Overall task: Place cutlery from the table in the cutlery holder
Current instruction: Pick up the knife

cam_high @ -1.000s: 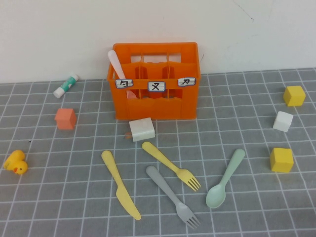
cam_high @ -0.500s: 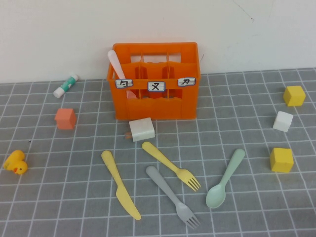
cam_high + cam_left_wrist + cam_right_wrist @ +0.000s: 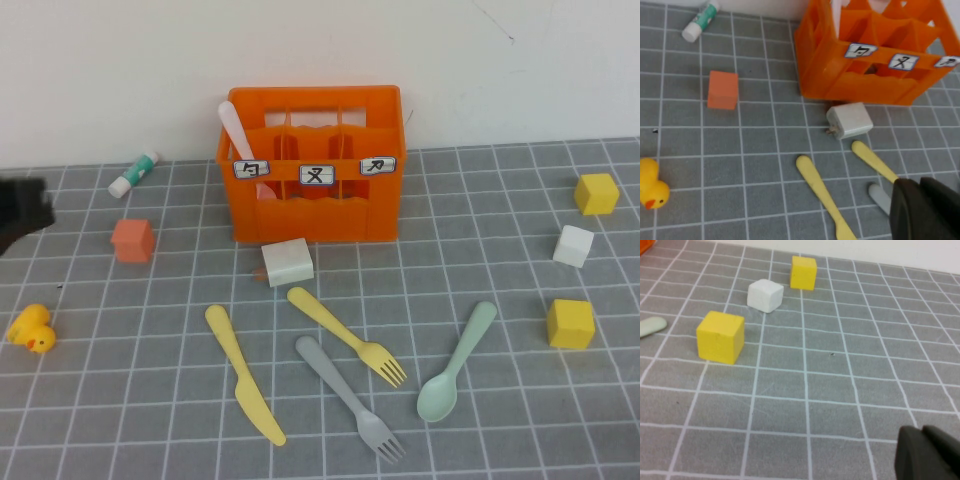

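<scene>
The pale-yellow knife [image 3: 243,373] lies flat on the grey tiled table [image 3: 150,400], in front and to the left of the orange cutlery holder [image 3: 330,215]. It also shows in the left wrist view [image 3: 820,187], with the holder [image 3: 865,80] behind it. My left gripper [image 3: 919,184] is shut and empty; in the high view it is a dark shape at the left edge [image 3: 22,212], far from the knife. My right gripper [image 3: 921,431] is shut and empty over bare table on the right side, outside the high view.
A yellow fork [image 3: 345,335], a grey fork [image 3: 350,398] and a mint spoon [image 3: 458,362] lie beside the knife. A white block [image 3: 288,262] sits before the holder, which holds a pink utensil [image 3: 236,135]. Orange cube [image 3: 132,240], duck [image 3: 32,328], glue stick [image 3: 134,173] left; cubes [image 3: 570,323] right.
My left arm has come into the high view at the left edge. The cutlery and the other objects have not moved.
</scene>
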